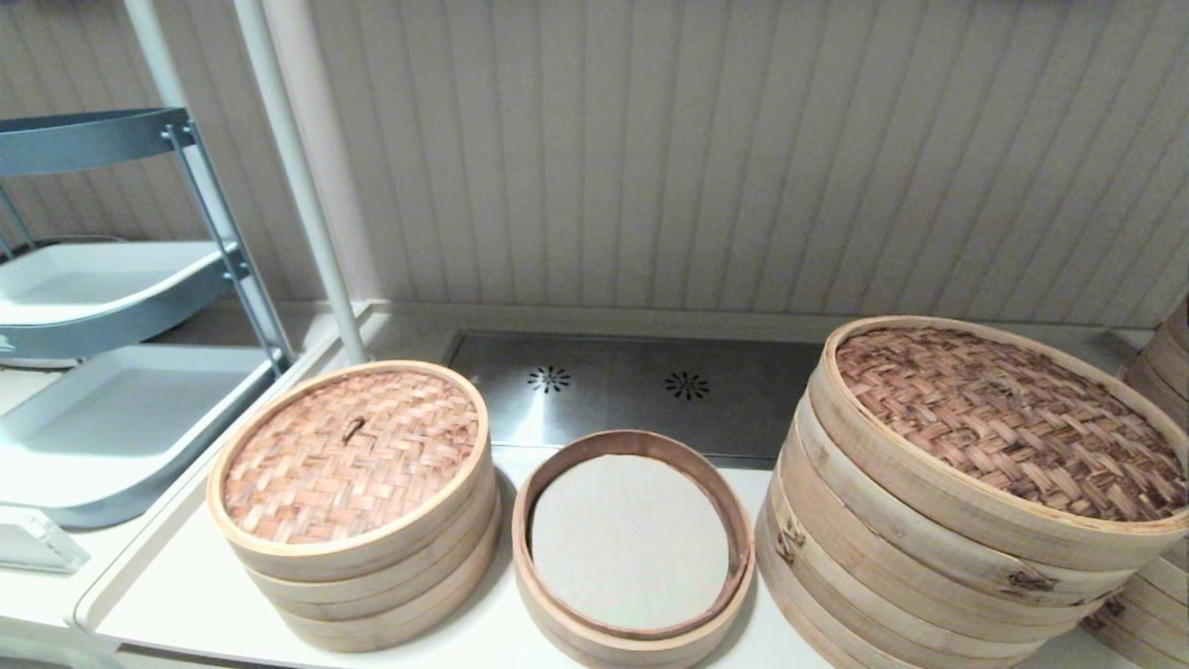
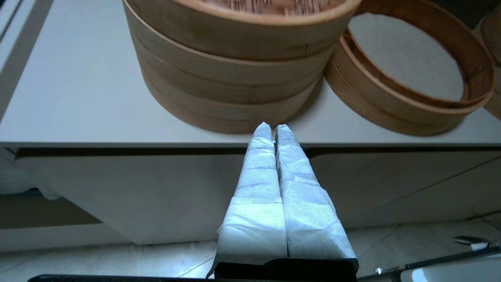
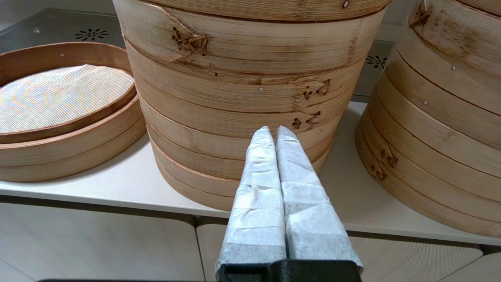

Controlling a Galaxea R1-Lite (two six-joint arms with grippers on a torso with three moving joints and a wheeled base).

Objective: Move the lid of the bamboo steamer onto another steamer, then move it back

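The small bamboo steamer lid (image 1: 351,455), reddish-brown woven with a tiny centre loop, sits on the pale three-tier steamer (image 1: 390,576) at the counter's left. Beside it to the right stands the low steamer (image 1: 632,544) with a darker rim and grey-white liner, uncovered. Neither gripper appears in the head view. My left gripper (image 2: 274,129) is shut and empty, hanging in front of the counter edge below the three-tier steamer (image 2: 231,78). Shut and empty as well, my right gripper (image 3: 273,132) hangs before the big stack, the low steamer (image 3: 66,117) off to one side.
A much larger steamer stack (image 1: 966,502) with a dark woven lid stands at the right, another big stack (image 3: 450,117) beyond it. A steel plate (image 1: 632,390) with vents lies behind. A blue-grey trolley with white trays (image 1: 111,372) stands at the left.
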